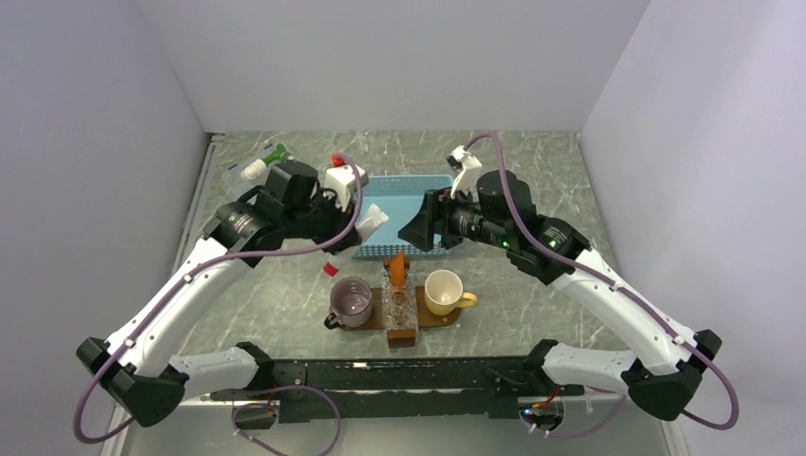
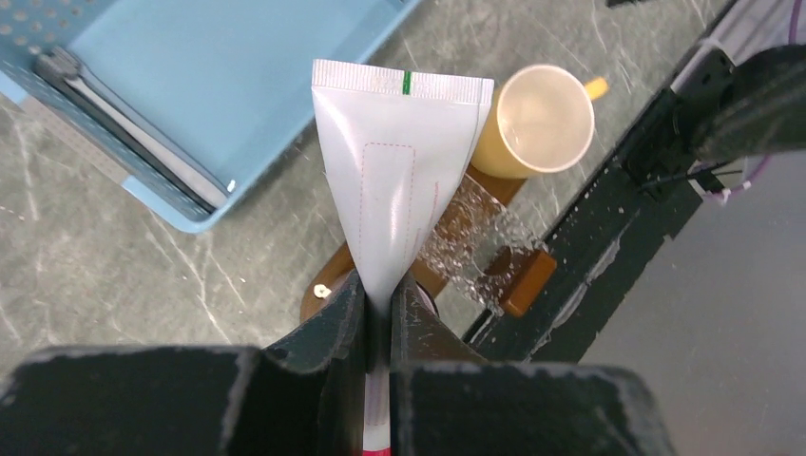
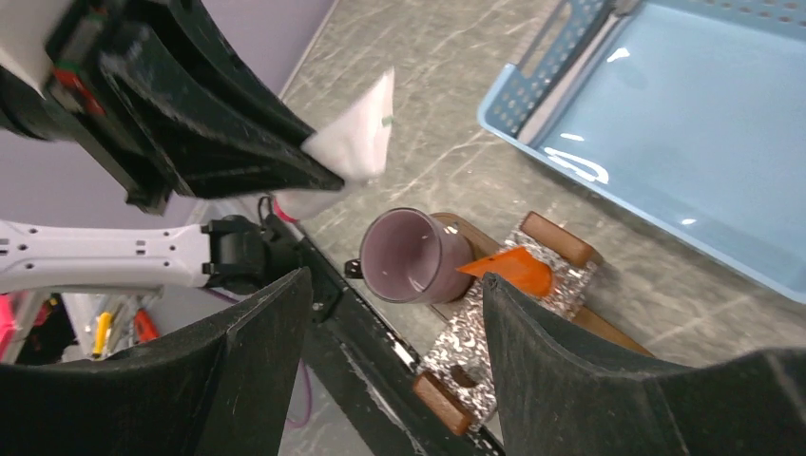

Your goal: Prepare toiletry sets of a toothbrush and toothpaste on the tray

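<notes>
The job is only partly done. The toothpaste [image 1: 397, 264], a small orange tube, is stood up in a clear glass holder [image 1: 400, 306] in the middle of the tray [image 1: 434, 321], between a purple cup [image 1: 351, 302] and a yellow cup [image 1: 443, 291]. A white tube [image 2: 399, 180] is held by the left gripper [image 2: 380, 306]. The jaws are squeezed tight on its middle, and its flat end with a green mark is pointed away. It is held up in the air near a corner of the blue basket [image 1: 409, 195], and it touches neither the basket nor the tray. The right gripper [image 3: 394, 282] is partly open with nothing in it, and is hung over the near side of the basket. A long pale thing [image 2: 133, 133] is seen lying along one wall inside the basket. It may be the toothbrush, but that cannot be told for sure. No toothbrush is seen on the tray. So it is judged that the white tube is yet to be put down, and a toothbrush is yet to be brought over.
</notes>
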